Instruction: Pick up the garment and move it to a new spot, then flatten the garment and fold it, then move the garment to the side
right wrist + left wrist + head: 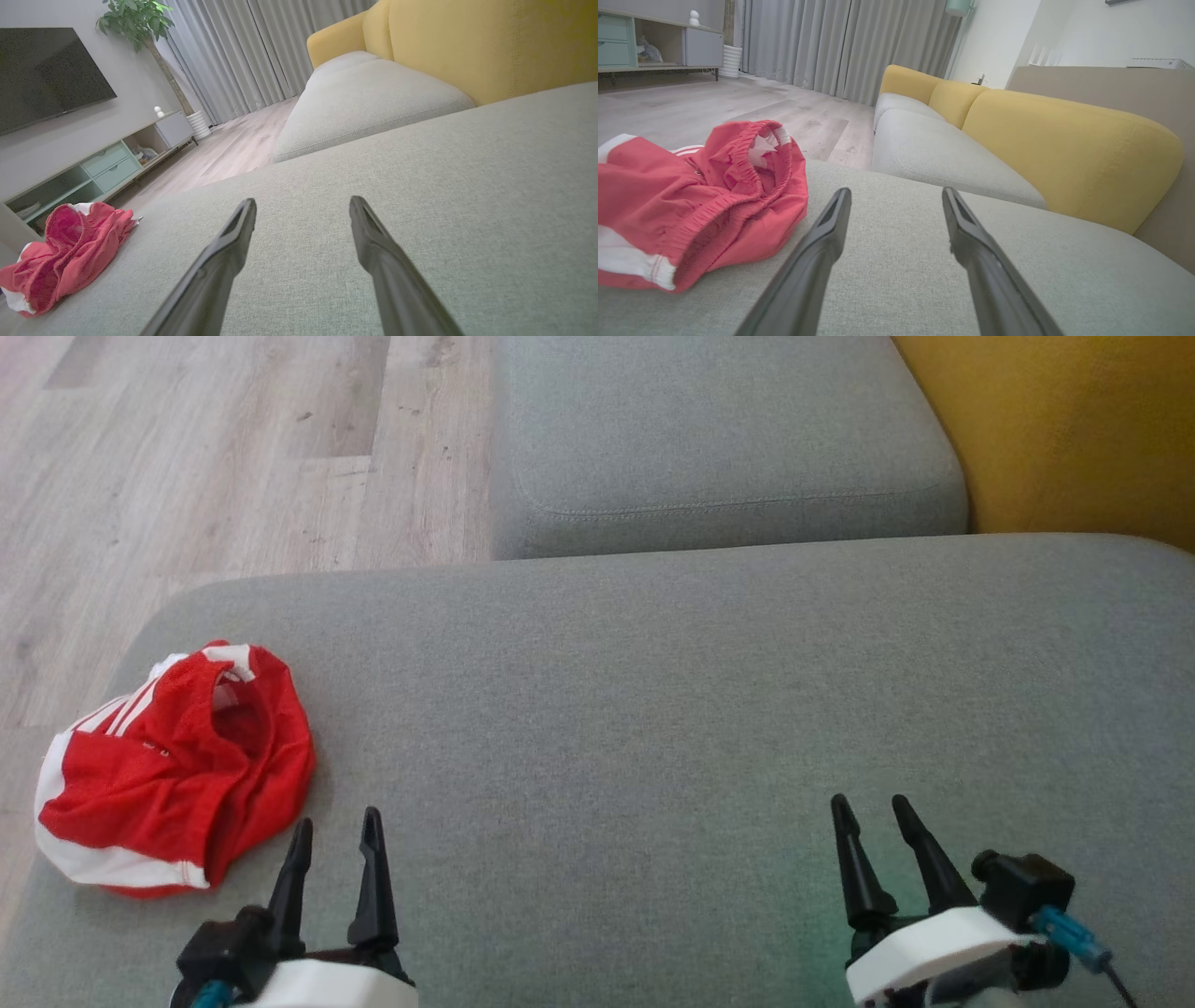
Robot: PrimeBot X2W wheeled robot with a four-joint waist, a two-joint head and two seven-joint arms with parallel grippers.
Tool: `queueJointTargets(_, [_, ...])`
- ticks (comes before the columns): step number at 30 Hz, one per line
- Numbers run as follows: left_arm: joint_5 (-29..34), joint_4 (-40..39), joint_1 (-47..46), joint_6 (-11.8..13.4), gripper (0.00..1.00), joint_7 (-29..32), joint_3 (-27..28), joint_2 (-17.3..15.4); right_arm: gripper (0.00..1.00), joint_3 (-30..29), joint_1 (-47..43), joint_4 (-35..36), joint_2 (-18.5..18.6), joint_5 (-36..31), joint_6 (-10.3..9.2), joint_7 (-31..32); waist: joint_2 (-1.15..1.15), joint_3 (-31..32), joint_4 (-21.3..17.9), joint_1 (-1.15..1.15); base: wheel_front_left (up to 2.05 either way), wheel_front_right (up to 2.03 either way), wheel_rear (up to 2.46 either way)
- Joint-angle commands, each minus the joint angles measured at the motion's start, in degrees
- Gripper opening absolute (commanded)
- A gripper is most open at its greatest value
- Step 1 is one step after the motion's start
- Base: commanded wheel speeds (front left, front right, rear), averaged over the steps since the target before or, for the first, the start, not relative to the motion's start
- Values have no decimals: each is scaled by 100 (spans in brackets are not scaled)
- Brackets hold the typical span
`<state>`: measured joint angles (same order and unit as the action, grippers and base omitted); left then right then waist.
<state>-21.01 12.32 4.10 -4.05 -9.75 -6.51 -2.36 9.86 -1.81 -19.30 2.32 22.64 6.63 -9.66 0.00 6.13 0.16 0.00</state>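
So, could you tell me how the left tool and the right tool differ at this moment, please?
The left tool sits right beside the crumpled red-and-white cloth garment; the right tool is far across the grey fabric sofa cushion from it. The left tool's fingers point about straight ahead; the right tool's lean leftward. Both are open and hold nothing.

The head camera looks steeply down on the grey sofa seat point(653, 709). The wrist cameras ride low and close over that seat behind the left end effector point(895, 191) and right end effector point(302, 200), facing the yellow backrest point(1064, 149) and curtains point(840, 46). All three views share the seat and the red garment point(177, 765).
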Motion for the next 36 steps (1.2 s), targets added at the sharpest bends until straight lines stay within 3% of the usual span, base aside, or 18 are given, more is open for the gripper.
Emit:
queueJointTargets(1, [253,-151,-190,47,100,-125,101,-48,100,181,205,162,41,-271,67,-134,0,9,-3,0,0,0,0])
queueJointTargets(15, [1209,37,-218,252,100,-361,160,-51,100,271,188,-33,50,-1246,78,-369,0,77,0,0,0,0,0])
queueJointTargets(25, [1801,298,-222,289,100,-525,222,-54,100,-42,142,-87,55,-1810,86,-534,0,157,-15,0,0,0,0])
queueJointTargets(36, [1776,522,-248,232,100,-525,265,-53,100,-153,119,-108,55,-1779,86,-534,0,175,-42,0,0,0,0])
